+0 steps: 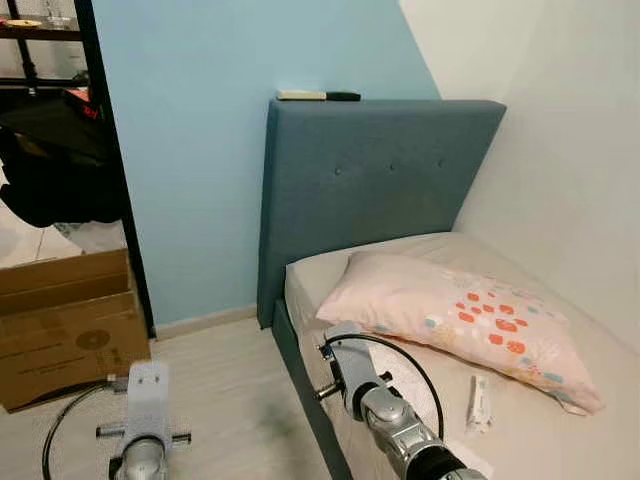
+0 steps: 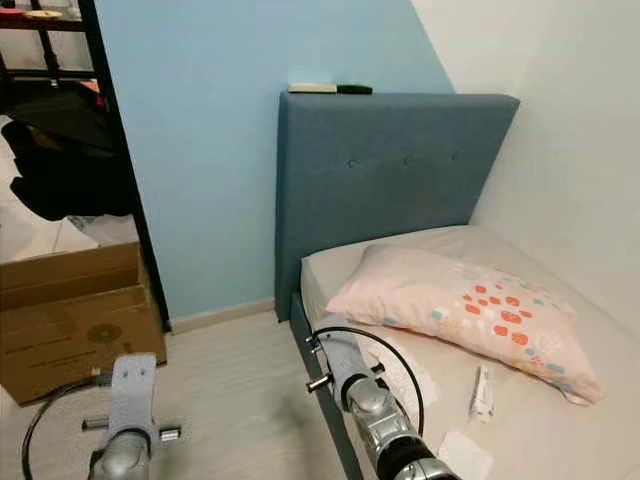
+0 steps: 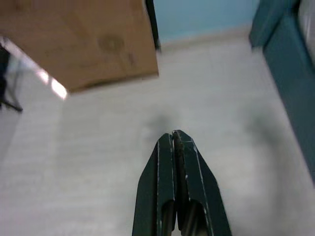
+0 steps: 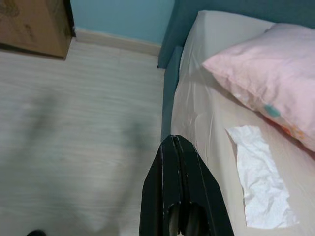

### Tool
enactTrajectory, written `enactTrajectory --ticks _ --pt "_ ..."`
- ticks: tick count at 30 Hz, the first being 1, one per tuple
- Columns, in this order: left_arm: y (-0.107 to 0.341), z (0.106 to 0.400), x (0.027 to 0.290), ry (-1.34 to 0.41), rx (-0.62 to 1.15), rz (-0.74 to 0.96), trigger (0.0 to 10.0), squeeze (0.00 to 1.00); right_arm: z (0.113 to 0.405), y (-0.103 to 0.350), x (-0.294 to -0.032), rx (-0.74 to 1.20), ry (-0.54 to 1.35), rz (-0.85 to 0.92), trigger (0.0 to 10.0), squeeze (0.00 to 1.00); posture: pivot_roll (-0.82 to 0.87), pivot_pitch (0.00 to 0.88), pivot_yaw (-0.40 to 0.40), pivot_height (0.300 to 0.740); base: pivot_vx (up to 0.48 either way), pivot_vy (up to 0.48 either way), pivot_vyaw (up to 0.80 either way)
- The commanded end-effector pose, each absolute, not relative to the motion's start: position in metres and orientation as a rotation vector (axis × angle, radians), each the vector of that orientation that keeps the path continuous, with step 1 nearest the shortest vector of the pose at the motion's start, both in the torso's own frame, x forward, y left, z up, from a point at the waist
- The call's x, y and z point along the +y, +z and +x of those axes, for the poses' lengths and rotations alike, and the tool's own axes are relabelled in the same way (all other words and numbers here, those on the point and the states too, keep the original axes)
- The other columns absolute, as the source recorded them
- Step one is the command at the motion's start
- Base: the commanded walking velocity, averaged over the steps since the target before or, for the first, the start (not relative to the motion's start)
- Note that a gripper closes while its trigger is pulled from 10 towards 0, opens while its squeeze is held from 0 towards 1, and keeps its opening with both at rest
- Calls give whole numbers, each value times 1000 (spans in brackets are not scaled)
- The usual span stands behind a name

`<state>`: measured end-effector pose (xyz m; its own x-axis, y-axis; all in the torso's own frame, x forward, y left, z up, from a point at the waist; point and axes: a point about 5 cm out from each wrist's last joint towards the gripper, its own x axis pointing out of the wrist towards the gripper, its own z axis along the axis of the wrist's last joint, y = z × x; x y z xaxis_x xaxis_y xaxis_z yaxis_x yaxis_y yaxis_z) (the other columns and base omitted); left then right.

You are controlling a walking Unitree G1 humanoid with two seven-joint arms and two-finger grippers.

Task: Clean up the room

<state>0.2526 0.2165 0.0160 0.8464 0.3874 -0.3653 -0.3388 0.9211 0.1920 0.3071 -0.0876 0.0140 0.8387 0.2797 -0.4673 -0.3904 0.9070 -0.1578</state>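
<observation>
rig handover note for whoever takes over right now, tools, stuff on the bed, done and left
Left tool: shut, empty, over bare floor near the cardboard box.
Right tool: shut, empty, at the bed edge.
On the mattress: pink pillow, a white crumpled paper beside it, a small white tube.
Done: nothing picked up yet.
Left: likely clear the paper and tube off the bed.

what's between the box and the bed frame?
Bare wood floor, backed by the blue wall and its skirting. The head views show it between the box and the bed frame; the left tool hangs over that stretch.
</observation>
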Motion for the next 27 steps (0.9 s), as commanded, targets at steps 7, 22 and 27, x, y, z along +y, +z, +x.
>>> enactTrajectory --ticks 7,22,27 --pt "33 262 205 333 332 145 10000 0 318 30 -115 333 184 -177 10000 0 56 0 -66 740 0 0 0" --pt "46 255 209 276 319 238 10000 0 305 33 -160 261 66 -171 10000 0 69 0 13 740 0 0 0" --pt "23 248 211 279 331 127 10000 0 297 14 -141 360 106 -160 10000 0 9 0 -38 740 0 0 0"
